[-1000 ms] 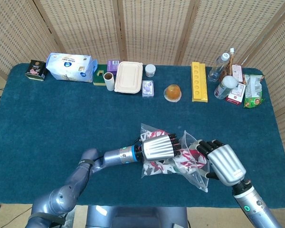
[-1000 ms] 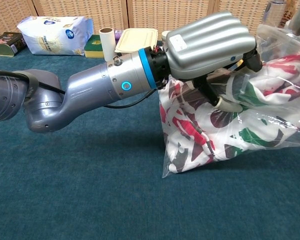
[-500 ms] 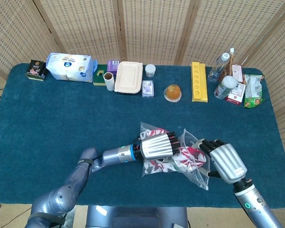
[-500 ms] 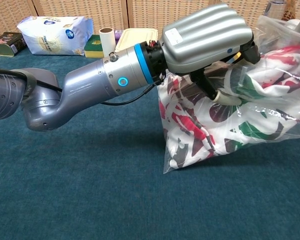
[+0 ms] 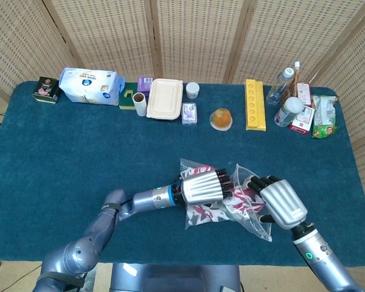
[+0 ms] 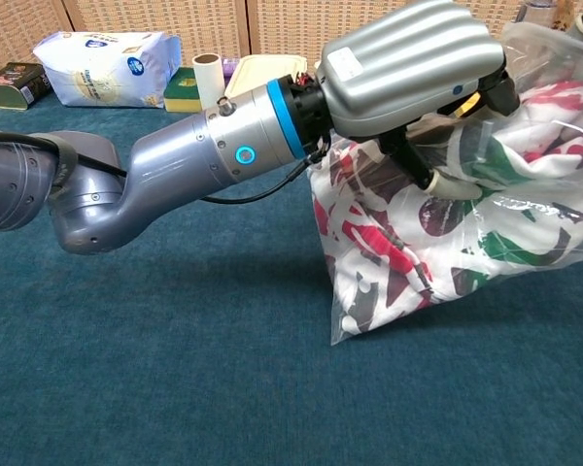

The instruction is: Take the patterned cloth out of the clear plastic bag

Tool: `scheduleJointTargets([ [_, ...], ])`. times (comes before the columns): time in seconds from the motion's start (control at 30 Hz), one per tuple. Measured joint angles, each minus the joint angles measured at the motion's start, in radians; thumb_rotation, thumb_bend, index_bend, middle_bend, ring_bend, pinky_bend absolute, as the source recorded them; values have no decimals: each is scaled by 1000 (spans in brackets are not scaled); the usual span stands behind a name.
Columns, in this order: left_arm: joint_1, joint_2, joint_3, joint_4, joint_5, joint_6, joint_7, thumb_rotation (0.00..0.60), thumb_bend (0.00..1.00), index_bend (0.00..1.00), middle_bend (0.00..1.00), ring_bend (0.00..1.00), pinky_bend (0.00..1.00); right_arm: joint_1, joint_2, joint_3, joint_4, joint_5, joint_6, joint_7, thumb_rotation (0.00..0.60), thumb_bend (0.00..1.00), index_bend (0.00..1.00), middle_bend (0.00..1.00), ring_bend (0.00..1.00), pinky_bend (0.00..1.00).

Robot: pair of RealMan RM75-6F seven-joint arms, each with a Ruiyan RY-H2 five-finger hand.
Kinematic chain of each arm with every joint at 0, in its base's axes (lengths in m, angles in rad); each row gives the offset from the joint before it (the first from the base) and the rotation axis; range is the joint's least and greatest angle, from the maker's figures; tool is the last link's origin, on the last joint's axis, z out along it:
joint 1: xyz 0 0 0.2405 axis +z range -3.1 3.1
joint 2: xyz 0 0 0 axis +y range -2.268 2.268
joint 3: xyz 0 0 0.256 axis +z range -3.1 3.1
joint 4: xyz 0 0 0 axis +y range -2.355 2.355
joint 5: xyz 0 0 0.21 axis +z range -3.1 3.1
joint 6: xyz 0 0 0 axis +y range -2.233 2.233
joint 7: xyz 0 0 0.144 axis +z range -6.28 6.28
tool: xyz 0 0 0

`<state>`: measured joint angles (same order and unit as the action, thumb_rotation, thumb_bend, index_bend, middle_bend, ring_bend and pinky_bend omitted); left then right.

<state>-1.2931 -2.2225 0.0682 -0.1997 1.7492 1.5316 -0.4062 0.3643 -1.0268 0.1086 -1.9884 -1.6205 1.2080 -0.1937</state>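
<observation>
on the table, left hand (image 6: 408,66) gripping bag (image 6: 525,223) (no readable print)

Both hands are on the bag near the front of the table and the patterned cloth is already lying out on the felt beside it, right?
Not quite: the patterned cloth is inside the clear plastic bag, as the chest view shows. Left hand and right hand are on the bag.

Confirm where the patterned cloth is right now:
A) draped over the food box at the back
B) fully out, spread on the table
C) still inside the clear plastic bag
C: the patterned cloth shows through the clear plastic bag, which encloses it, under the left robot hand.
</observation>
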Motion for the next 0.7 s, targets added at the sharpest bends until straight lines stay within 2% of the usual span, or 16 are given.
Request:
scheduleJointTargets([
  [0.17, -3, -2, -1, 1, -4, -5, -1, 600, 341, 818, 664, 623, 551, 10, -3, 5, -11, 17, -9, -23, 595, 185, 404, 372, 495, 475],
  [0.4, -7, -7, -4, 4, -10, -13, -2, 600, 341, 818, 663, 622, 550, 19, -13, 4, -14, 27, -8, -28, 600, 212, 515, 390, 521, 500],
  [0.7, -14, -15, -4, 3, -15, -22, -6, 600, 341, 818, 663, 618, 548, 21, -26, 1, -10, 30, 5, -28, 600, 280, 542, 411, 545, 514],
])
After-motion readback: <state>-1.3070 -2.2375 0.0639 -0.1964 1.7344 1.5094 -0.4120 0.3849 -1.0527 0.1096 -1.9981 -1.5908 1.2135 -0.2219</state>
